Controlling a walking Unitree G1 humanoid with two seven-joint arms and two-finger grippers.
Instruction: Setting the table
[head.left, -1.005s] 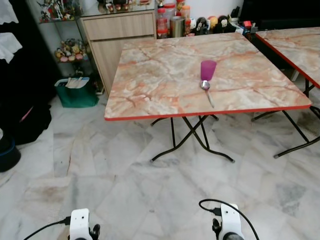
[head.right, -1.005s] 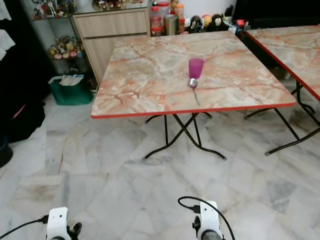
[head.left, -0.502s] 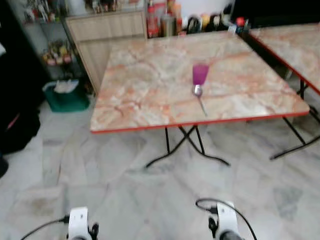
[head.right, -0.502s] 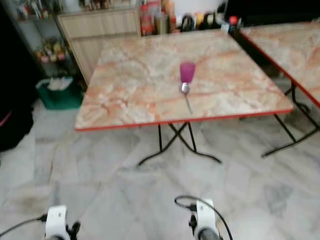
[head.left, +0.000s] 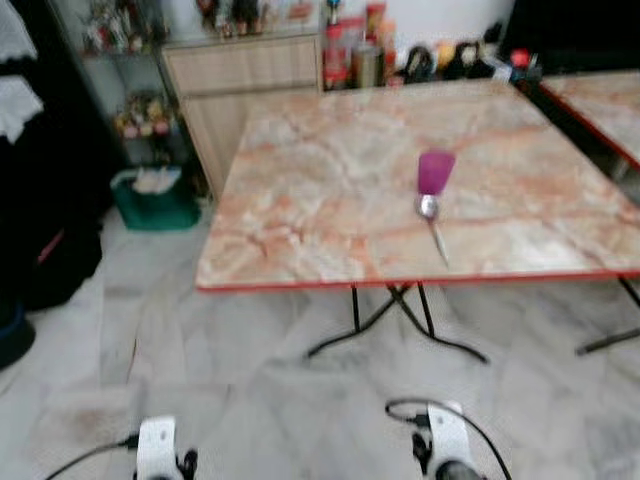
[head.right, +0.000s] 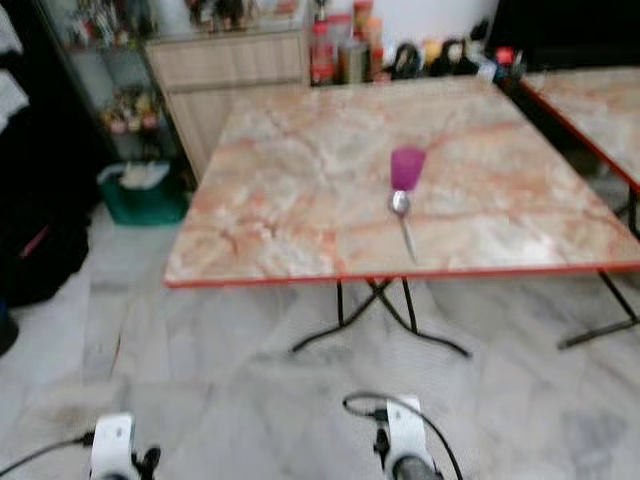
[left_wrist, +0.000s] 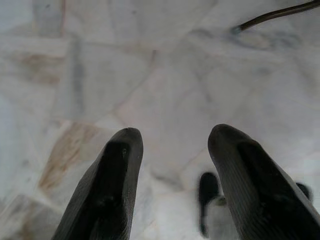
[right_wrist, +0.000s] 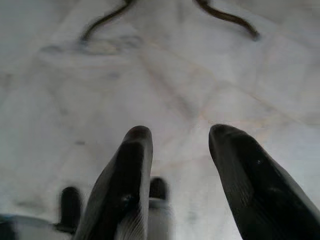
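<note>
Both head views are softened by motion blur. The items lined along the cabinet top (head.left: 245, 45) at the upper middle of the frame are too blurred to be identified, as are the shelf contents (head.left: 140, 110) at upper left. A second surface (head.right: 590, 95) is cut off by the right edge. At the bottom edge, both arms are cropped to their wrists. The spoon (head.left: 433, 222) is reduced to a smeared streak before the purple cup (head.left: 435, 171).

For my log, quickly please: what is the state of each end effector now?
Left end effector: open, holding nothing, pointing down at the floor.
Right end effector: open, holding nothing, also over the floor.
</note>
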